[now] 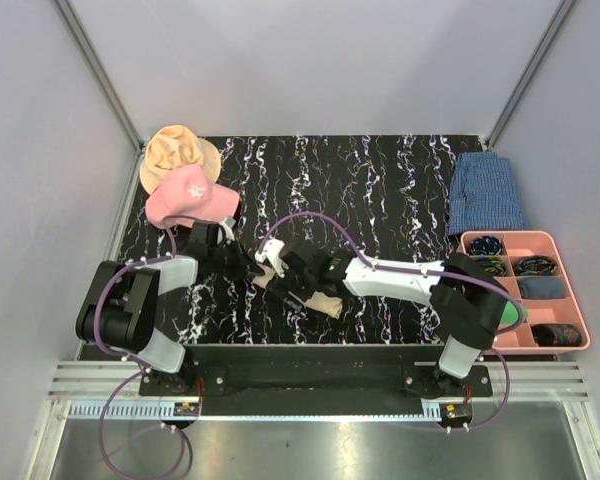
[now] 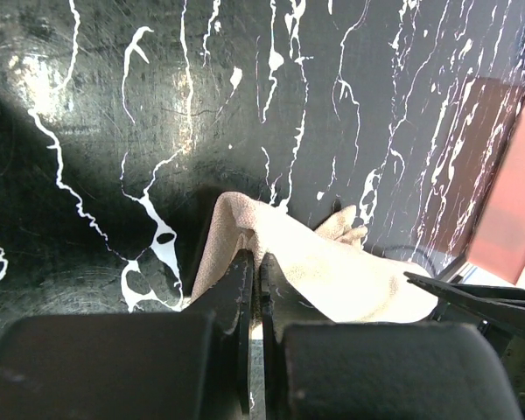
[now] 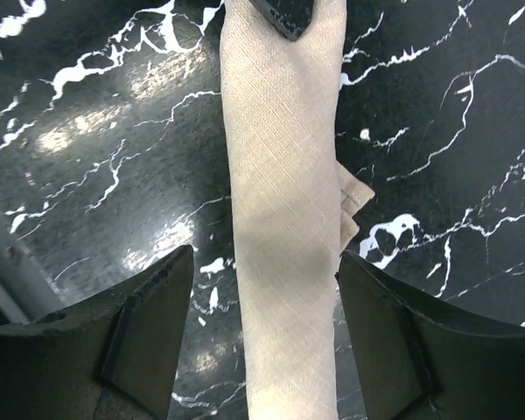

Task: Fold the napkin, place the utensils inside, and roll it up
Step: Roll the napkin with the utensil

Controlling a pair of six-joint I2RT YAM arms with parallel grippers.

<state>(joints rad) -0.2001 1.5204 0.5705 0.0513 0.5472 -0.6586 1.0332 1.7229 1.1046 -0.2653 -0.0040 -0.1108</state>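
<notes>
The beige napkin (image 3: 284, 219) lies rolled into a long tight tube on the black marble table, with a folded corner sticking out on one side. In the top view only part of the napkin (image 1: 323, 303) shows under the arms. My left gripper (image 2: 255, 262) is shut, pinching one end of the napkin (image 2: 332, 262). My right gripper (image 3: 264, 271) is open and straddles the roll, both fingers clear of the cloth. From above, the left gripper (image 1: 258, 268) and the right gripper (image 1: 298, 275) meet near the table's front middle. The utensils are hidden.
A pink cap (image 1: 190, 195) and a tan floppy hat (image 1: 175, 150) sit at the back left. A blue checked cloth (image 1: 487, 192) lies at the back right. A pink compartment tray (image 1: 574, 300) with small items stands at the right edge.
</notes>
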